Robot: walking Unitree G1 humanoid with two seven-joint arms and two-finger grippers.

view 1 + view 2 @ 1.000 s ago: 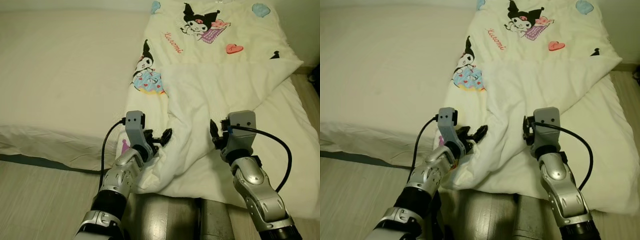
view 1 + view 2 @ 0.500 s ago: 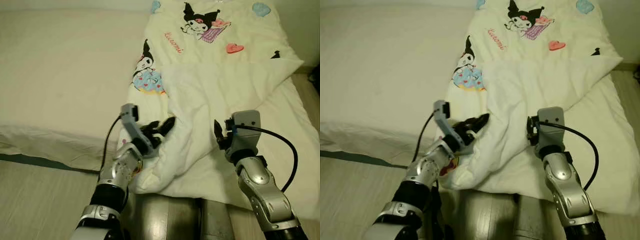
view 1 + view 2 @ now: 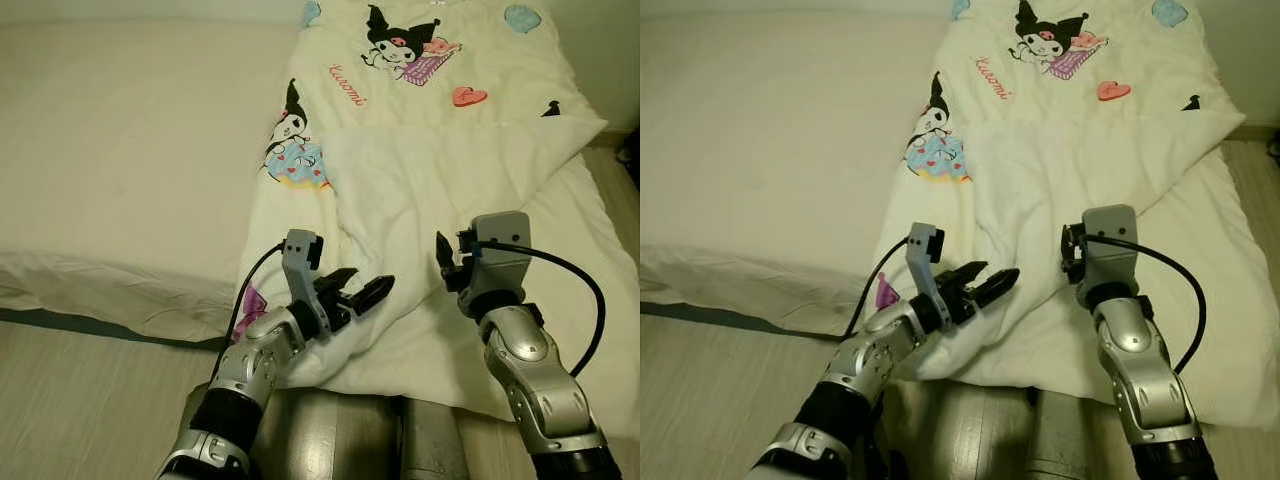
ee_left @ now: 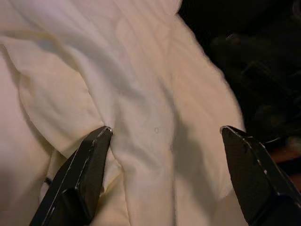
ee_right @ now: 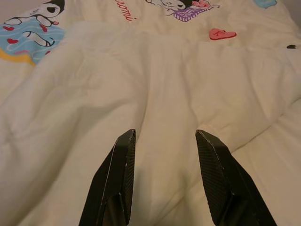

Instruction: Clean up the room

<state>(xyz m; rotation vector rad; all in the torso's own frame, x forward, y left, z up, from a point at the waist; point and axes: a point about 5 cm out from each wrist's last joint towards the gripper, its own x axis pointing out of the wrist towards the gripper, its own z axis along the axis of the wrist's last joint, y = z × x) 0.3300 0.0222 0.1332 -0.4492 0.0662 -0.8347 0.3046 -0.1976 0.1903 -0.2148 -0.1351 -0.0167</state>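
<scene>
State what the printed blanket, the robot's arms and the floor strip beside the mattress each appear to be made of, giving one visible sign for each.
Printed blanket: soft matte fabric, probably padded; it folds and puckers, with cartoon prints.
Arms, as on the right arm: silver with sheen, metal or painted plastic.
Floor: pale planks with grain lines, wood or wood-look laminate.

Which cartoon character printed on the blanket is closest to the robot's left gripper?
The lower character beside the blue donut print on the blanket; the one by the purple print lies farther from the left gripper.
</scene>
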